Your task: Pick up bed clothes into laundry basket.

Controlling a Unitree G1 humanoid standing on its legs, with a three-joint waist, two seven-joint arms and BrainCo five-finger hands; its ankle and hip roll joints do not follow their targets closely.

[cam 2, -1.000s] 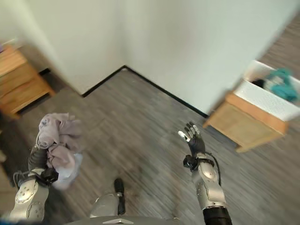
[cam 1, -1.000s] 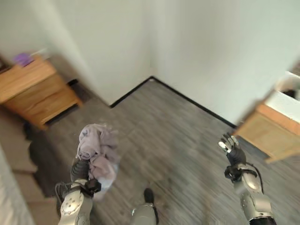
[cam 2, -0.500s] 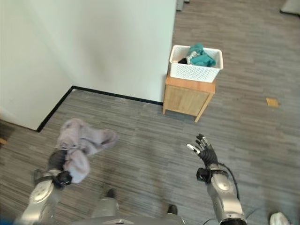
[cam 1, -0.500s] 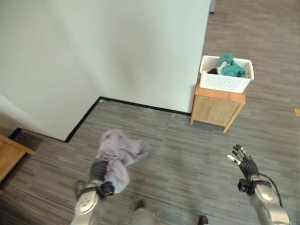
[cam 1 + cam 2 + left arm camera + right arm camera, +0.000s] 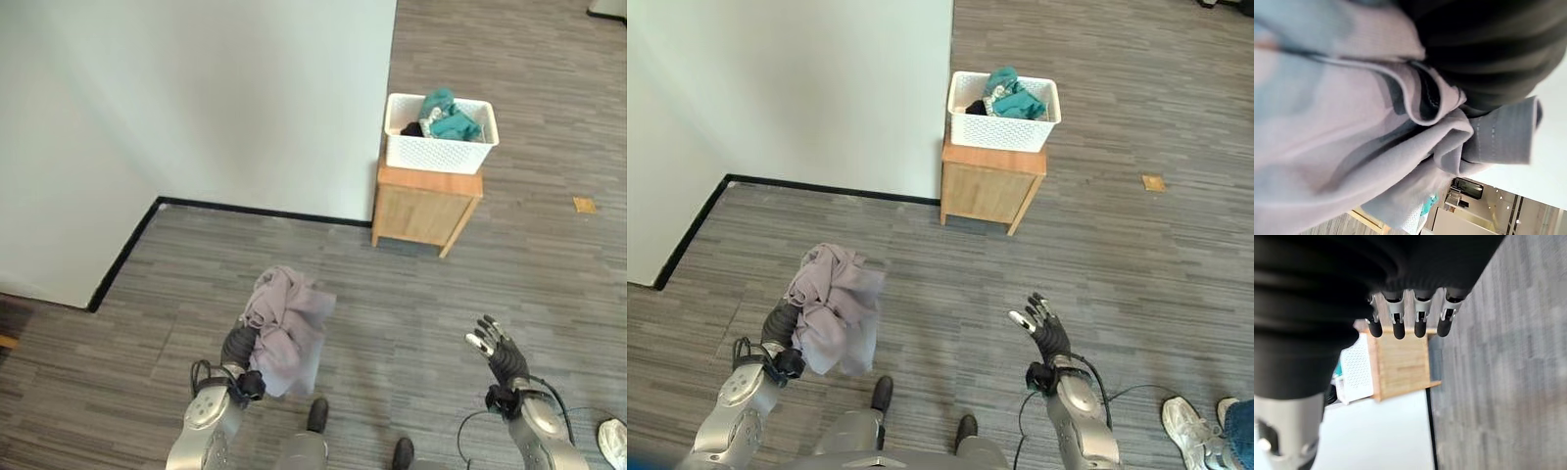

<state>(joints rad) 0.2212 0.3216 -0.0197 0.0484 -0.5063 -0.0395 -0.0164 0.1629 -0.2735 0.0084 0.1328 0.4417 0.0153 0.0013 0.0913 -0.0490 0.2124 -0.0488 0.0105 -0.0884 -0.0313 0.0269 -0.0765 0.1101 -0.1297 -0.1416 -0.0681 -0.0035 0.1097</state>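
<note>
One bundle of pale lilac-grey bed clothes (image 5: 284, 328) is hanging bunched from the left hand (image 5: 238, 348), near the robot on its left side and well above the grey wood-patterned floor (image 5: 392, 284). The left hand's fingers are clamped round the cloth, and in the left wrist view folds of the fabric (image 5: 1352, 132) are crowding right up against the dark cover. The right hand (image 5: 1046, 333) is hovering on the right, holding nothing, its fingers (image 5: 1398, 318) spread loosely and reaching forward, well apart from the bundle.

Far ahead and slightly right, a white laundry basket (image 5: 441, 149) is sitting on top of a small wooden cabinet (image 5: 425, 209) that is standing against the corner of a pale wall (image 5: 216, 98). Teal cloth (image 5: 446, 116) and something dark are already lying in the basket. A small tan scrap (image 5: 584, 205) is lying on the floor right of the cabinet. A person's white shoe (image 5: 1192, 423) is showing at the near right edge.
</note>
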